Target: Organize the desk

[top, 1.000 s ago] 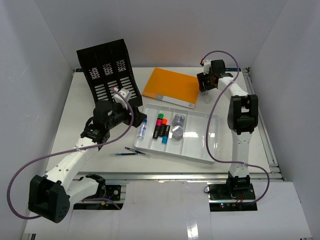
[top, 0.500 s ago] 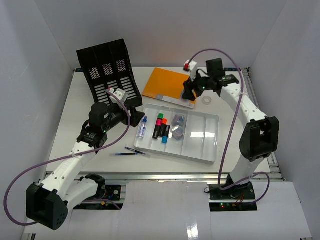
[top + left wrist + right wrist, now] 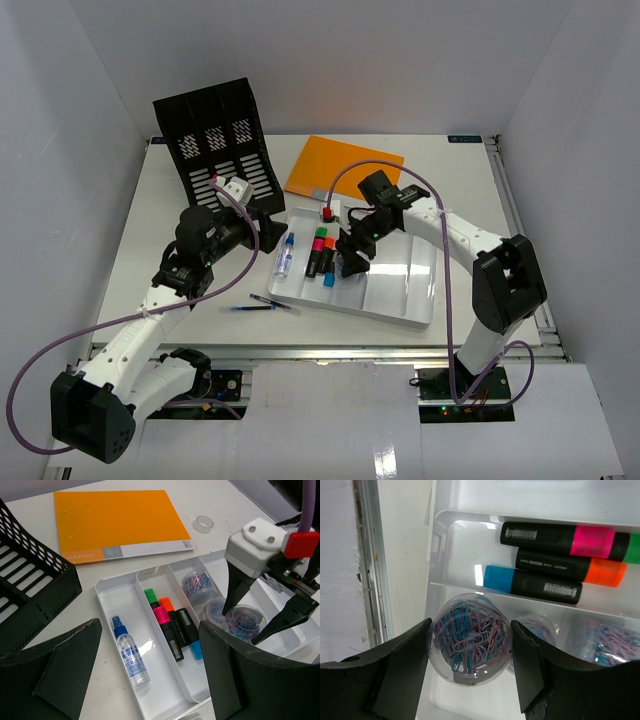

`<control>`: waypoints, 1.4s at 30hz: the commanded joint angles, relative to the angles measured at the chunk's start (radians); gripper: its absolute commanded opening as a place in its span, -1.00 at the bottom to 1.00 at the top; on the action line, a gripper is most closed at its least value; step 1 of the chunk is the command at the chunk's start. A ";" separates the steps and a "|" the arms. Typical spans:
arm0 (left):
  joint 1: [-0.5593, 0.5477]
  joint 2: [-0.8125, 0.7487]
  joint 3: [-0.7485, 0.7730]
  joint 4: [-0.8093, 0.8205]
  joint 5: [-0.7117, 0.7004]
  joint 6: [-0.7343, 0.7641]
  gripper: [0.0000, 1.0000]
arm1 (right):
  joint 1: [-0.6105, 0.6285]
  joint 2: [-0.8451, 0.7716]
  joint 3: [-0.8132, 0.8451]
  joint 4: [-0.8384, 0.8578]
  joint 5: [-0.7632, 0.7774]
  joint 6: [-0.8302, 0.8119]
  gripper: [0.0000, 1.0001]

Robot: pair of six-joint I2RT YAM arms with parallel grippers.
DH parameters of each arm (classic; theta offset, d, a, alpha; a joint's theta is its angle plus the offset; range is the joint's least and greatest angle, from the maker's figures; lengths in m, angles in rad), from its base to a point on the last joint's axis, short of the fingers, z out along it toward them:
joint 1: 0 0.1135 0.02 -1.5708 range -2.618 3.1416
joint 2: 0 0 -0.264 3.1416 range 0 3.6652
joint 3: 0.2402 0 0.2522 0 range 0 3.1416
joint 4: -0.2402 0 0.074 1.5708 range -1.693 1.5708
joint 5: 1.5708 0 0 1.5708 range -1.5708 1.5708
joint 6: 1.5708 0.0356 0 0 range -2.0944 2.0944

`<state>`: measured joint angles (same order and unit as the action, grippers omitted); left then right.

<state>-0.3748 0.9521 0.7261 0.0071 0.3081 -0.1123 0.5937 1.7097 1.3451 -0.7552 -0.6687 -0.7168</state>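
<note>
The desk is a wide white tabletop. On it lies a white compartmented tray holding a spray bottle, several highlighters and two clear jars of paper clips. My right gripper hangs over the tray's third compartment, shut on another round clear jar of coloured paper clips; both pads press its sides. My left gripper hovers open above the tray's left end, nothing between its fingers.
An orange folder lies at the back centre, a black file rack at the back left. A tape ring sits beside the folder. A pen lies on the desk in front of the tray.
My right arm has swung from the back right of the desk down to the tray, carrying the paper clip jar. My left arm has shifted slightly to the left.
</note>
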 commanded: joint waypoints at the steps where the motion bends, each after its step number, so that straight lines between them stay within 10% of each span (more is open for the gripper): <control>1: 0.005 -0.024 -0.008 0.002 -0.004 0.009 0.79 | 0.019 -0.024 -0.039 -0.057 -0.043 -0.050 -0.68; 12: 0.005 -0.019 -0.010 0.002 -0.006 0.006 0.79 | 0.065 -0.013 -0.089 0.034 0.132 -0.008 -0.41; 18: 0.005 -0.017 -0.012 0.002 -0.009 0.001 0.80 | 0.076 -0.032 -0.121 0.088 0.212 0.006 0.16; 20: 0.005 -0.015 -0.011 0.004 -0.015 -0.003 0.81 | 0.080 -0.045 -0.129 0.093 0.218 0.002 0.83; 33: 0.005 -0.066 -0.089 -0.044 0.019 -0.305 0.96 | 0.053 -0.227 -0.123 0.144 0.320 0.032 0.80; 42: 0.009 -0.222 -0.118 -0.252 -0.061 -0.470 0.96 | -0.488 -0.104 -0.046 0.256 0.108 0.376 0.83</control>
<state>-0.3742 0.8308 0.5968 -0.1269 0.3024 -0.5087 0.3444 1.4815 1.2356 -0.5443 -0.4075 -0.5291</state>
